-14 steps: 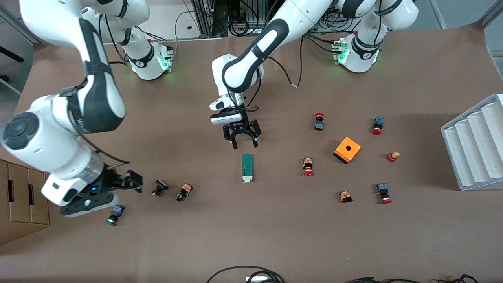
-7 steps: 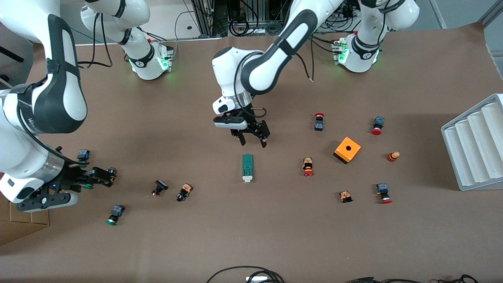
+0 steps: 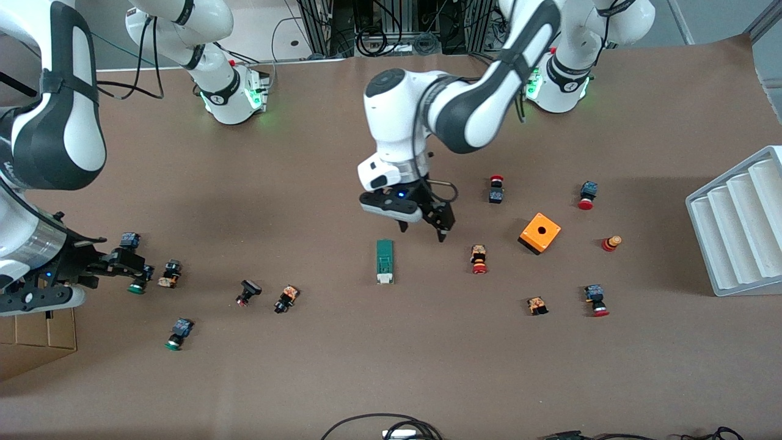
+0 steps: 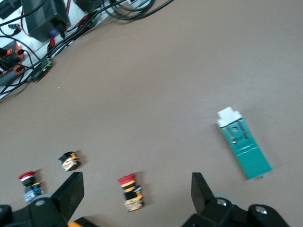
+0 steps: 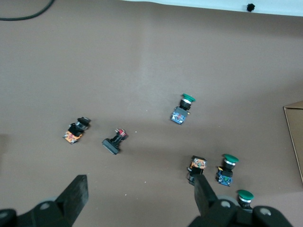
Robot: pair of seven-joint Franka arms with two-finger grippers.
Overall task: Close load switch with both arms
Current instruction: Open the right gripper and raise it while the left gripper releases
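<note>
Brown paper-covered worktop (image 3: 391, 366) w/ a bunch of small parts scattered around, cables along the edge nearest the front cam. Load switch (image 3: 384, 261) lies flat roughly mid-worktop, green body w/ the white tab end pointing toward the front cam; nothing's touching it. Left claw (image 3: 421, 230) is up in the air over bare worktop just beside the switch, toward the left arm's end, fingers spread wide and empty. Left wrist view shows the switch (image 4: 243, 143) off to one side of the spread fingers (image 4: 201, 189), plus a red-capped push button (image 4: 129, 193) between them down on the worktop. That same button (image 3: 478, 258) sits toward the left arm's end from the switch, near the orange square box (image 3: 540, 233). Right claw (image 3: 122, 266) is way off at the right arm's end, well apart from the switch, also spread & holding nothing, hanging over a cluster of green-capped push buttons (image 3: 135, 286). Right wrist view has a few of those buttons (image 5: 226, 168) close to one finger (image 5: 204, 193). Grey ribbed tray (image 3: 736, 223) sits at the left arm's end, cardboard box (image 3: 36, 330) at the right arm's end.
</note>
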